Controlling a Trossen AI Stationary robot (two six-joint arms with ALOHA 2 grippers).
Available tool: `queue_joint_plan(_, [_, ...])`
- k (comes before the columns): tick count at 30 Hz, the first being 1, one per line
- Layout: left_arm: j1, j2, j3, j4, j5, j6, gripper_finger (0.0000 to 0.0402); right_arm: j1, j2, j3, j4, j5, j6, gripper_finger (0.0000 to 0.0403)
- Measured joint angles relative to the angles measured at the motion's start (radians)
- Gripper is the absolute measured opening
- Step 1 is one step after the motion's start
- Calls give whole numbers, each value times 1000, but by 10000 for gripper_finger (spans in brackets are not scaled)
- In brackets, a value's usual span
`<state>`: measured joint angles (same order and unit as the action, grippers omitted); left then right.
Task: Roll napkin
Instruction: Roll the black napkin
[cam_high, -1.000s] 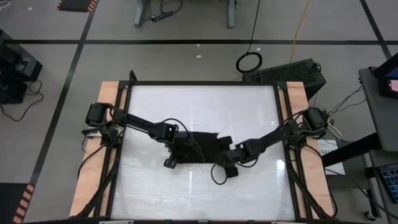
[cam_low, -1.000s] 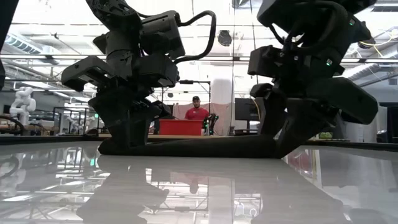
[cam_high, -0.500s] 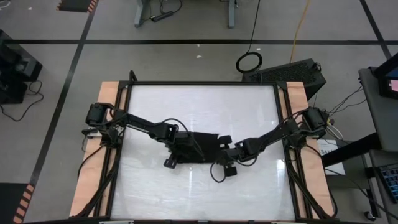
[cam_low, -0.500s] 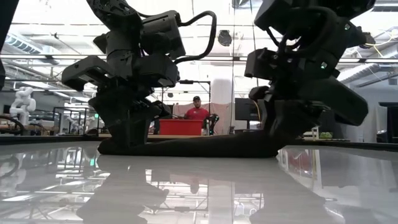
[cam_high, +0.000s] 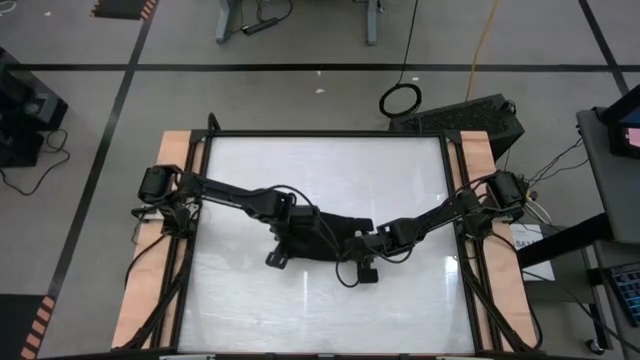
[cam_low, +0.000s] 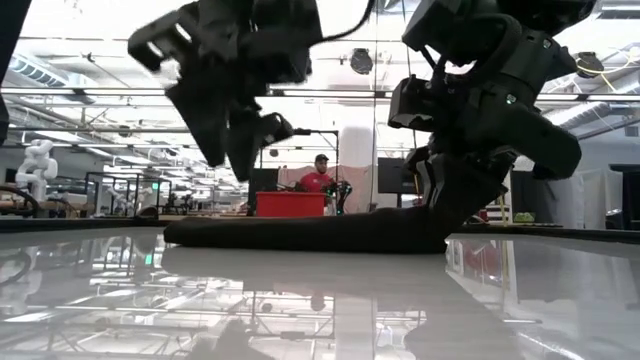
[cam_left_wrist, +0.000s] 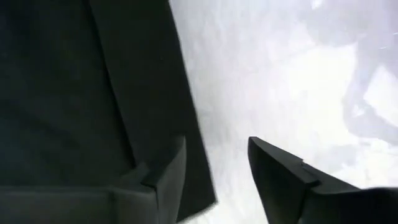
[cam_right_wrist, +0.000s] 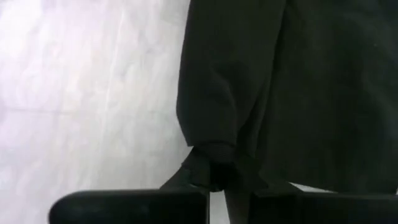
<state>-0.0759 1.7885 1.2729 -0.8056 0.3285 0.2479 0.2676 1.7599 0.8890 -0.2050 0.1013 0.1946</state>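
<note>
The black napkin (cam_high: 335, 232) lies as a low, long, bunched strip in the middle of the white table (cam_high: 320, 170); in the low view the napkin (cam_low: 300, 232) rests flat except at its right end, which rises into my right gripper. My left gripper (cam_low: 235, 135) hangs open above the strip's left end, touching nothing. The left wrist view shows its fingers (cam_left_wrist: 216, 146) over the napkin's edge (cam_left_wrist: 186, 124) and bare table. My right gripper (cam_low: 440, 215) is down at the strip's right end, shut on the cloth (cam_right_wrist: 298, 81). My right gripper pinches a bunched fold of the napkin at its right end (cam_right_wrist: 211, 152) between its two fingers. They come slanting down from the table's right side. The cloth gathers into creases at the fingertips, and the rest of the napkin lies on the table.
A black frame (cam_high: 325, 133) rims the table, with wooden boards (cam_high: 160, 240) along both sides where the arm bases stand. Bare table lies toward the far and near edges. Beyond the far edge, in the room, are a person (cam_low: 317, 178) and a red box (cam_low: 290, 205).
My left gripper has risen straight up off the napkin's left end and now hangs clear above it. My right gripper has stayed in place, rolled slightly and shut on the napkin's right end. The napkin stays on the table.
</note>
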Motion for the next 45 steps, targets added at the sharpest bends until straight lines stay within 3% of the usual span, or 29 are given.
queue_joint_plan(4, [-19, -38, 3, -14, -6, -5, 227, 0, 0, 0, 0, -26, 9, 8])
queue_joint_plan(9, [-31, -77, -5, -76, -146, -7, 280, 0, 0, 0, -1, -27, 29, 8])
queue_joint_plan(11, [-30, -94, -32, -72, -155, -28, 286, 0, 0, 0, 0, -28, 29, 8])
queue_joint_plan(17, [-55, -146, -144, 6, -229, -55, 277, 1, 0, -1, 1, -28, 33, 8])
queue_joint_plan(23, [-113, -210, -275, 201, -281, -65, 262, 1, 1, -2, 6, -31, 47, 8])
queue_joint_plan(27, [-147, -215, -348, 309, -294, -59, 255, 0, 1, -2, 8, -32, 52, 9])
queue_joint_plan(33, [-181, -214, -462, 424, -391, -86, 253, -6, 1, -2, 9, -37, 56, 9])
queue_joint_plan(45, [-155, -210, -555, 561, -467, -112, 244, -8, 2, -2, 12, -48, 74, 9])
